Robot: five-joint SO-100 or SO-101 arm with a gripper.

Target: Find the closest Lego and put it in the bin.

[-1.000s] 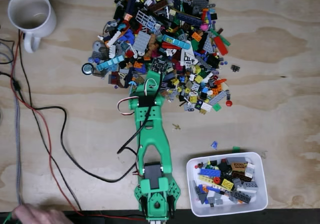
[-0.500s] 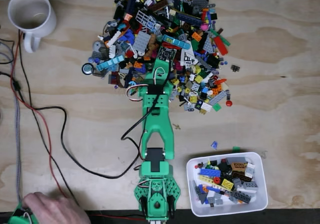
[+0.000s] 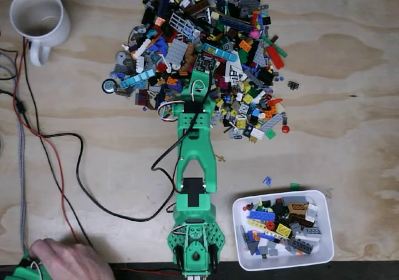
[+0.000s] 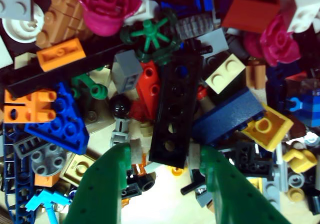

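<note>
In the fixed view the green arm reaches up from the desk's near edge, and its gripper (image 3: 206, 65) is over the near side of the Lego pile (image 3: 206, 49), which spreads across the middle of the far edge; I cannot tell from here how the jaws stand; the bin (image 3: 244, 255), a white tub already partly filled with bricks, sits at the near edge just right of the arm's base, well apart from the pile; a white mug (image 3: 37, 15) stands in the far left corner, cables trail down the left side, and a hand (image 3: 68, 258) rests at the near left corner; the desk is bare plywood, with open room between pile and bin for the carry back.

In the wrist view the gripper (image 4: 165, 159) is open, its two green fingers (image 4: 107, 184) spread either side of the near end of a black plate (image 4: 175, 109); that plate's long axis runs straight away from the gripper, nearly in line with it, so the jaws would close across its narrow width; I judge it the piece being gone for; it lies on top of other bricks, a red brick (image 4: 150, 84) touching its left side and a dark blue brick (image 4: 230, 114) close on its right, so neighbours may get nudged or dragged; the pieces beneath look loose and could shift under pressure.
</note>
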